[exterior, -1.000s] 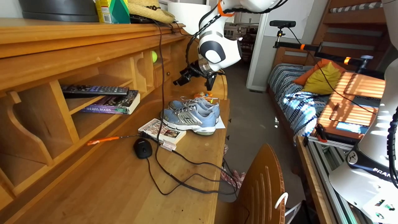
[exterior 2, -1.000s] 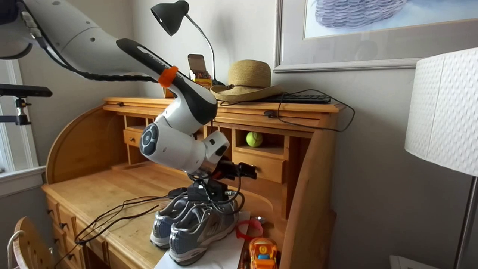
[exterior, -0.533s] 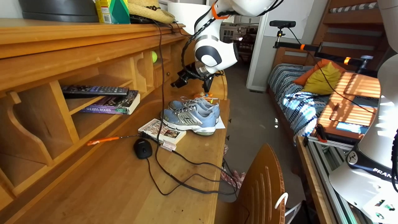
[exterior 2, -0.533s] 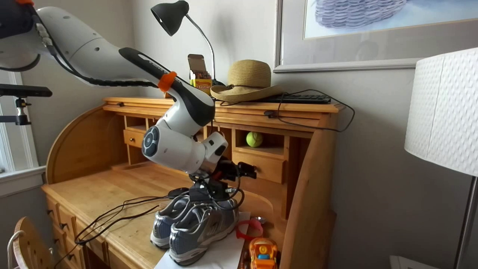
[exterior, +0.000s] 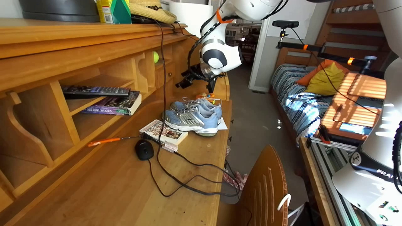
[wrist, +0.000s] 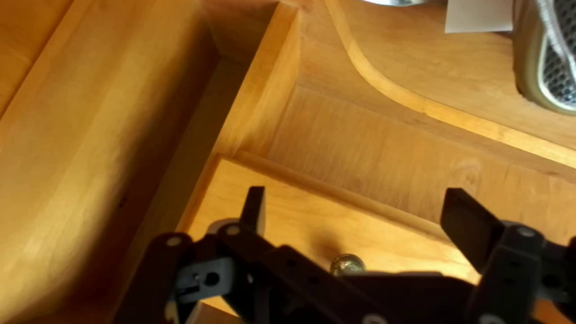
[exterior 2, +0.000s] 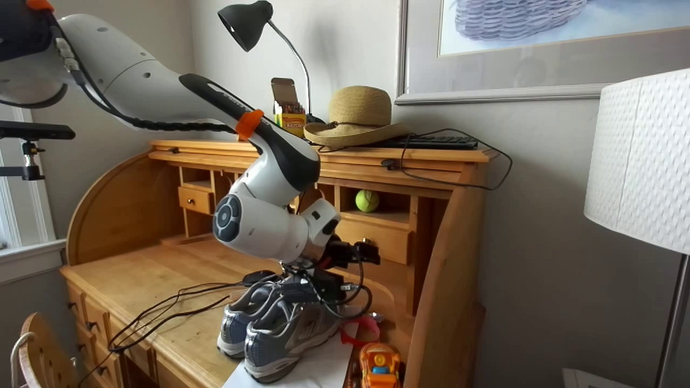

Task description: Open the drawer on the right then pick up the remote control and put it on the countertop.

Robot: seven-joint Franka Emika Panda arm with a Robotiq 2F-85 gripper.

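The remote control [exterior: 97, 91] lies in an upper cubby, above a thick book; it is hidden in the other exterior view and the wrist view. The right-hand small drawer is shut in both exterior views [exterior: 164, 74] [exterior 2: 393, 243] and the wrist view [wrist: 279, 211]. Its round knob [wrist: 347, 263] sits low between my fingers, partly covered by the gripper body. My gripper is open and empty in front of this drawer, in both exterior views [exterior: 181, 85] [exterior 2: 371, 252] and the wrist view [wrist: 355, 191]. The countertop [exterior: 103, 188] also shows in an exterior view [exterior 2: 161, 269].
Sneakers [exterior 2: 291, 334] stand on the countertop right under the gripper. A red ring [exterior 2: 360, 331] and an orange toy [exterior 2: 380, 365] lie beside them. A paperback [exterior: 165, 131], mouse [exterior: 144, 149] and loose cables lie further along. A tennis ball [exterior 2: 367, 200] sits above the drawer.
The gripper has shifted slightly, going right and a little down in the exterior view facing the desk. It stays open. The drawer and remote control have not moved.
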